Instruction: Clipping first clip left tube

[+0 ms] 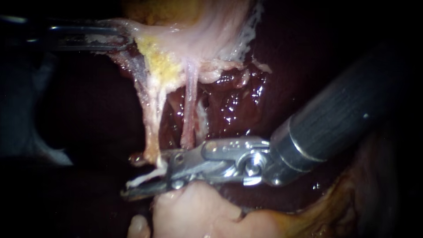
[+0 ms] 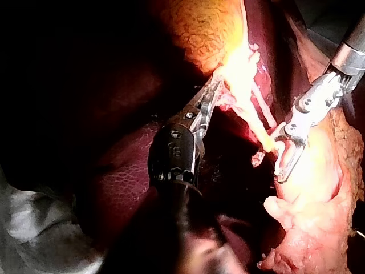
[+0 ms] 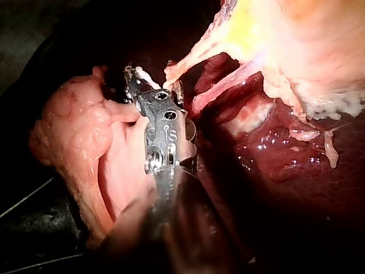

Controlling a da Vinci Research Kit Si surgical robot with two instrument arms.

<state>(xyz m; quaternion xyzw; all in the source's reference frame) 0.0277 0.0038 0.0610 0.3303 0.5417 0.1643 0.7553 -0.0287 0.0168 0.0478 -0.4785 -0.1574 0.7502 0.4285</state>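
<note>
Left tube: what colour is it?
The left tube is pale pinkish-cream; the endoscope view shows it best.

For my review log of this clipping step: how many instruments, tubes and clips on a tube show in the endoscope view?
Instruments: 2, left instrument holding pale tissue, right instrument open around the left tube
Tubes: 2, left tube, right tube
Clips on a tube: 0 visible
Total: 4

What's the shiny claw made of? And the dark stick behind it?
On the right instrument, the claw end looks like polished metal: silvery, with bright glints. Its shaft looks dark, matte and faintly streaked, maybe plastic or a coating.
</note>
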